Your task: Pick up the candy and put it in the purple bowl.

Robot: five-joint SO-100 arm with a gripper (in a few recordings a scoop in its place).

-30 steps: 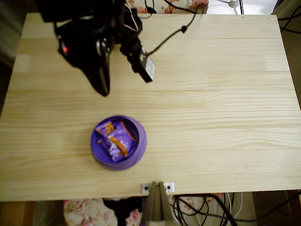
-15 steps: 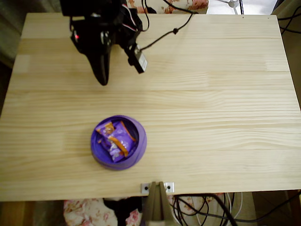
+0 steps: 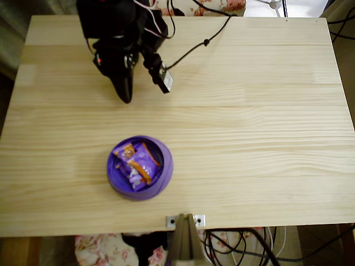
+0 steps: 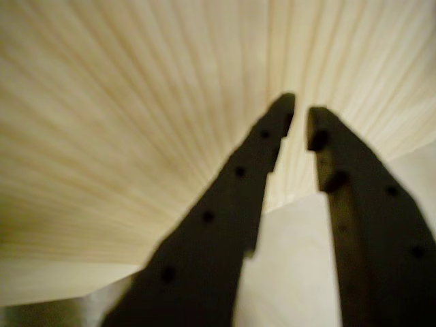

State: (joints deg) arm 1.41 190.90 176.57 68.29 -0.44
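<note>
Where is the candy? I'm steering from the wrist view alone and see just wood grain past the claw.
Observer: In the overhead view the candy lies inside the purple bowl, among other wrappers.
Operator: And where is the bowl relative to the claw?
Observer: The claw sits near the table's top-left in the overhead picture; the bowl is below it, towards the bottom edge and apart from it.
Operator: Is anything lying loose on the wood nearby?
Observer: I see no candy on the bare boards overhead; only a black cable trails from the arm towards the top edge.
</note>
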